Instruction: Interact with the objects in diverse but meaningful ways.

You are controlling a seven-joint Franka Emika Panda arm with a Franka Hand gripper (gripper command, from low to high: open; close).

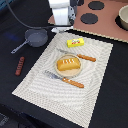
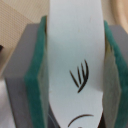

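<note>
Black counter [image 1: 107, 100] carries a striped mat [image 1: 70, 87], bread loaf [image 1: 68, 63] on its plate between fork [image 1: 64, 79] and knife [image 1: 80, 56]. Butter block [image 1: 75, 43], saucepan [image 1: 34, 38] and sausage [image 1: 19, 65] lie around, while the hand [image 2: 75, 75] pinches the white fish [image 2: 75, 50].

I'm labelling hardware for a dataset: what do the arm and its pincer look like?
The arm is white with dark joint sections, and a black cable loops from it. In the wrist view the pincer has grey fingers lined with green pads.

Soft even light, faint shadows, low resolution; wrist view blurred close-up.
</note>
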